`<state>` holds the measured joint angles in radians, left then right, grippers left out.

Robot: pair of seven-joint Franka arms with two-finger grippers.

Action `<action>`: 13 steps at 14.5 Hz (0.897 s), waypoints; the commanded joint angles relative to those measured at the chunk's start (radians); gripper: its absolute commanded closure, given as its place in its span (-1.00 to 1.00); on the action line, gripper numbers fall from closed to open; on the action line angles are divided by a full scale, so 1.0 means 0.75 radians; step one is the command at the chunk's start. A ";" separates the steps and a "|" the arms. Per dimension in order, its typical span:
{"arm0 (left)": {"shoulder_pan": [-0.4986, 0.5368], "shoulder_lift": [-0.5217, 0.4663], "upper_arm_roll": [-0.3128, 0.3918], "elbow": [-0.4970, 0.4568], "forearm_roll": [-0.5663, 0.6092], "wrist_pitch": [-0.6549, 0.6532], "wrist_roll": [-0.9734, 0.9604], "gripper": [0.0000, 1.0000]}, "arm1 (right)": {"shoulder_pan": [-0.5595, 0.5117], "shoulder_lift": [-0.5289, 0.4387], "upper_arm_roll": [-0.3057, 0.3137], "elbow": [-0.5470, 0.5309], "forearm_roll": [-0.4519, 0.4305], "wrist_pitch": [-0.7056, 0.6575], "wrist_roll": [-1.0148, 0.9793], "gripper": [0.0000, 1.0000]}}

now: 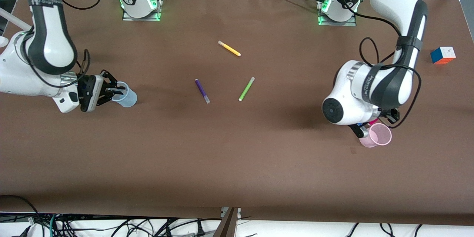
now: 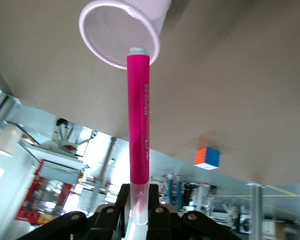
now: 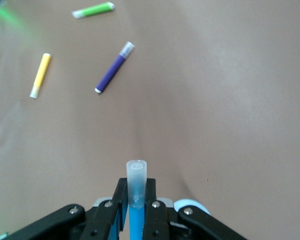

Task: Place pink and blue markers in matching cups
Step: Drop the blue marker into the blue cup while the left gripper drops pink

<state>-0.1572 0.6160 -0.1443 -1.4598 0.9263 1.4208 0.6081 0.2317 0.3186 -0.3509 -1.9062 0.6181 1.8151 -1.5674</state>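
Note:
My left gripper is shut on the pale cap of the pink marker, as the left wrist view shows. The marker's free end is at the rim of the light pink cup. This cup stands near the left arm's end of the table, and a bit of the marker shows beside it. My right gripper is shut on the blue marker at its pale cap. It hangs over the rim of the light blue cup, whose edge shows under the fingers.
A purple pen, a green pen and a yellow pen lie on the brown table at its middle. A colour cube sits at the left arm's end. The arm bases stand along the table's edge farthest from the front camera.

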 commanded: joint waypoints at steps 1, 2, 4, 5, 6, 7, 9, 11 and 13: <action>0.074 0.042 -0.006 0.032 0.106 0.154 0.207 0.72 | -0.106 0.076 0.002 -0.007 0.170 -0.082 -0.298 1.00; 0.097 0.050 -0.006 0.030 0.133 0.214 0.248 0.72 | -0.125 0.093 0.002 -0.007 0.190 -0.099 -0.342 1.00; 0.113 0.078 -0.006 0.032 0.186 0.290 0.277 0.72 | -0.129 0.095 0.002 -0.007 0.192 -0.105 -0.364 1.00; 0.118 0.091 -0.006 0.032 0.211 0.314 0.277 0.72 | -0.129 0.097 0.002 -0.007 0.196 -0.103 -0.379 1.00; 0.138 0.097 -0.006 0.030 0.221 0.347 0.277 0.72 | -0.129 0.105 0.002 -0.007 0.209 -0.103 -0.409 1.00; 0.146 0.099 -0.006 0.028 0.219 0.359 0.277 0.72 | -0.129 0.117 0.002 -0.007 0.233 -0.105 -0.456 1.00; 0.152 0.111 -0.006 0.018 0.217 0.362 0.277 0.72 | -0.133 0.144 0.002 -0.003 0.270 -0.109 -0.540 1.00; 0.152 0.111 -0.006 0.008 0.205 0.360 0.277 0.72 | -0.139 0.150 0.004 -0.001 0.282 -0.117 -0.569 1.00; 0.154 0.111 -0.006 -0.011 0.203 0.357 0.277 0.72 | -0.139 0.150 0.006 0.001 0.282 -0.119 -0.606 1.00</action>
<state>-0.0498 0.6994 -0.1430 -1.4613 1.0618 1.6874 0.7918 0.1356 0.4308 -0.3482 -1.9095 0.7962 1.7442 -1.9790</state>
